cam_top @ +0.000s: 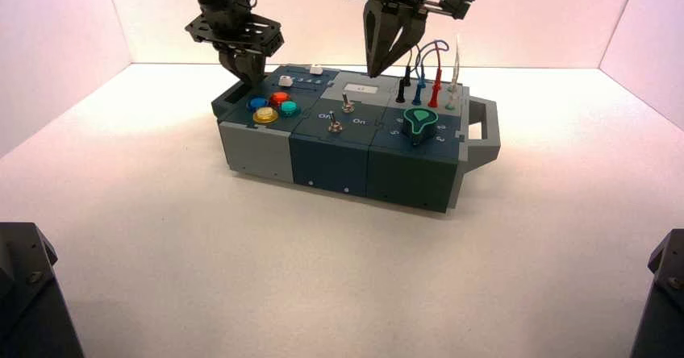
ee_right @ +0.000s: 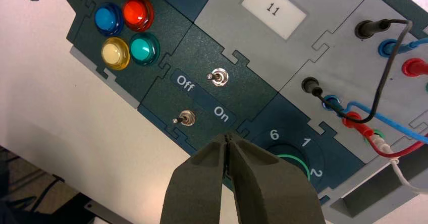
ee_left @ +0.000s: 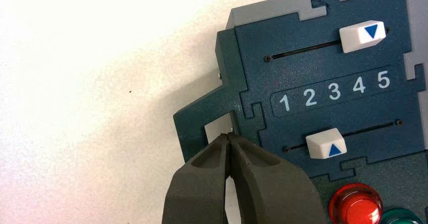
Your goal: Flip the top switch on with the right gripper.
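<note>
The top switch (cam_top: 348, 104), a small silver toggle on the dark-blue panel, stands next to the grey section labelled "11" (ee_right: 273, 9). In the right wrist view the top switch (ee_right: 218, 76) leans toward the "Off" lettering, as does the identical toggle (ee_right: 185, 118) nearer the front wall. My right gripper (cam_top: 375, 74) is shut and empty. It hovers above the box over the grey labelled section, apart from the switch. Its tips (ee_right: 228, 137) show beside the "On" lettering. My left gripper (cam_top: 246, 72) is shut and empty at the box's back left corner (ee_left: 229, 135).
Blue, red, yellow and green buttons (cam_top: 274, 106) sit on the box's left part. Two white sliders (ee_left: 362, 35) (ee_left: 326, 143) flank the numbers 1 to 5. A green knob (cam_top: 419, 122) and plugged wires (cam_top: 419, 84) are at the right, with a grey handle (cam_top: 482, 132).
</note>
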Controlling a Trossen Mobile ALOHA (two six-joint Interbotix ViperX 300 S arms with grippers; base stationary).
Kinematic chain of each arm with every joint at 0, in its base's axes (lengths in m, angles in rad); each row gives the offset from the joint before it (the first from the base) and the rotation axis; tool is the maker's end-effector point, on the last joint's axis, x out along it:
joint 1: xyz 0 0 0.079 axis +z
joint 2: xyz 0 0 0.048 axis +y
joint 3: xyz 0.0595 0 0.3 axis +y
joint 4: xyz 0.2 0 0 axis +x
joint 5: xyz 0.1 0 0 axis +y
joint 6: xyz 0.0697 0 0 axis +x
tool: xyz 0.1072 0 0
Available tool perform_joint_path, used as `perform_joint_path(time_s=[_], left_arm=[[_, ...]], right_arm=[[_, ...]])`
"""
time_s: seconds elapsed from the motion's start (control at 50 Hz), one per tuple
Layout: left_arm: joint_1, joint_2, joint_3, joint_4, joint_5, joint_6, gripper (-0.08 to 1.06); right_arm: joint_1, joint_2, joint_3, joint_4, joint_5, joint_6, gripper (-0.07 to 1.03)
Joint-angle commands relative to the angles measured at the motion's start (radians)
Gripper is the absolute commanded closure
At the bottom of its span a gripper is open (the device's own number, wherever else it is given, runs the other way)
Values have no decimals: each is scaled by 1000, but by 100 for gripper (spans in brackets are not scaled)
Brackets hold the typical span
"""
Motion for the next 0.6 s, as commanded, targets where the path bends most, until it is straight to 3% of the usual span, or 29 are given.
perform_joint_path(time_s=[0.02,0.28,0.6], left_arm=[[-8,23,3,2,-5,9,101],[-9,35,8,2,-6,9,101],[-8,51,6,3,-9,9,101]], right_arm=[[40,5,-44,12,-9,14,98],[78,69,-112,31,-9,14,98],[80,126,-170,26,-9,12,98]])
